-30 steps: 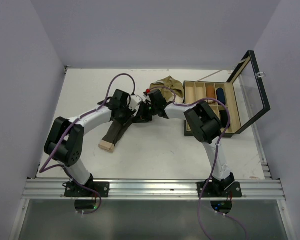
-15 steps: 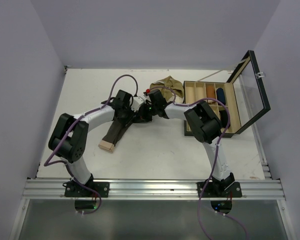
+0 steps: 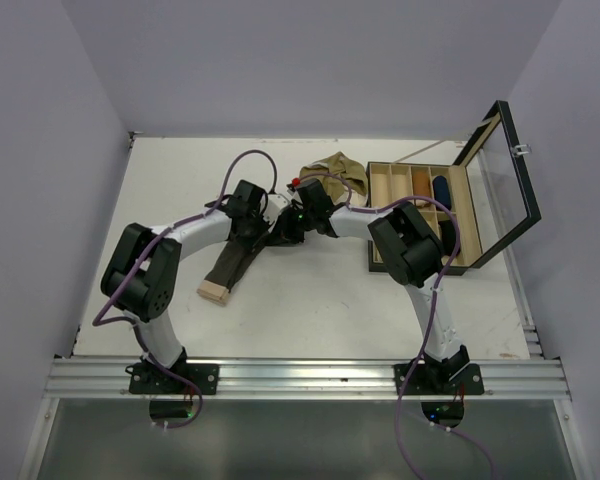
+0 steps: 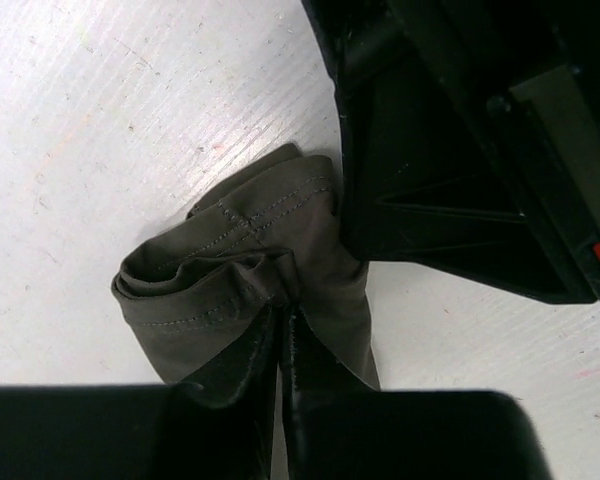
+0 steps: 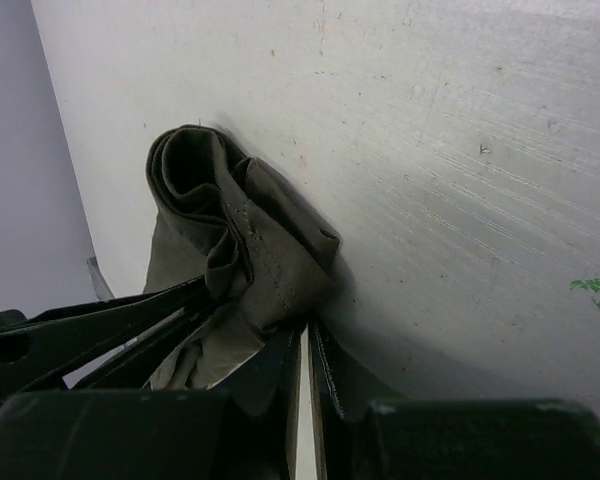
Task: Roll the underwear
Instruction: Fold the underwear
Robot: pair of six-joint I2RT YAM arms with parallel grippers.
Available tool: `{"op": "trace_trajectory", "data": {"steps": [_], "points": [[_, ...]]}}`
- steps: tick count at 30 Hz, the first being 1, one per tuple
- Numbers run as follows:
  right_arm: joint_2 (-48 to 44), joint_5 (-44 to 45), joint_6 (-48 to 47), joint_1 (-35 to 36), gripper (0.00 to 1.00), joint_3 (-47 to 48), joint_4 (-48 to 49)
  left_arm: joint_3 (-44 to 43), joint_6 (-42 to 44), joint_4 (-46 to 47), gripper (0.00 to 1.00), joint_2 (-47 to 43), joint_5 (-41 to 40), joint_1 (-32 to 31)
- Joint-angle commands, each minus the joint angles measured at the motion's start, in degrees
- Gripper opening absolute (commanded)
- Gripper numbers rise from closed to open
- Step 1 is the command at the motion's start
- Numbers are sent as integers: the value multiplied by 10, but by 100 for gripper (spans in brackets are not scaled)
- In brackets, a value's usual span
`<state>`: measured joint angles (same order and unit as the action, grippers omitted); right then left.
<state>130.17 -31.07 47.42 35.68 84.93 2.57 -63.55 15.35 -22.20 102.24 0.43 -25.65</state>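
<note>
The dark brown underwear point(image 3: 230, 265) lies as a long folded strip on the table, its beige waistband point(image 3: 216, 292) at the near end. Its far end is bunched into a small roll point(image 4: 230, 270) point(image 5: 250, 240). My left gripper point(image 3: 267, 229) point(image 4: 283, 318) is shut on one side of that roll. My right gripper point(image 3: 286, 229) point(image 5: 303, 332) pinches the roll from the opposite side, its jaws nearly together. The olive-tan underwear point(image 3: 335, 168) lies crumpled further back, apart from both grippers.
An open black case point(image 3: 480, 215) with tan compartments stands at the right, its glass lid point(image 3: 505, 170) raised. The right gripper's black body point(image 4: 460, 150) fills the upper right of the left wrist view. White table point(image 3: 310, 310) lies in front of the arms.
The left gripper's jaws have closed on the rolled end of the dark brown underwear. The left arm's elbow shifted slightly right. The right arm stayed put.
</note>
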Motion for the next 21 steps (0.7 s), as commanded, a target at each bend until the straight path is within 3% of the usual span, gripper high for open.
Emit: {"op": "trace_trajectory", "data": {"steps": [1, 12, 21], "points": [[19, 15, -7, 1, 12, -4, -5, -18, -10, 24, 3, -23, -2, -4], [21, 17, -3, 1, 12, -6, -1, -4, -3, -1, 0, -76, 38, -7], [18, 16, -6, 1, 12, -9, -1, 1, 7, 5, 0, -44, 68, -14]]}}
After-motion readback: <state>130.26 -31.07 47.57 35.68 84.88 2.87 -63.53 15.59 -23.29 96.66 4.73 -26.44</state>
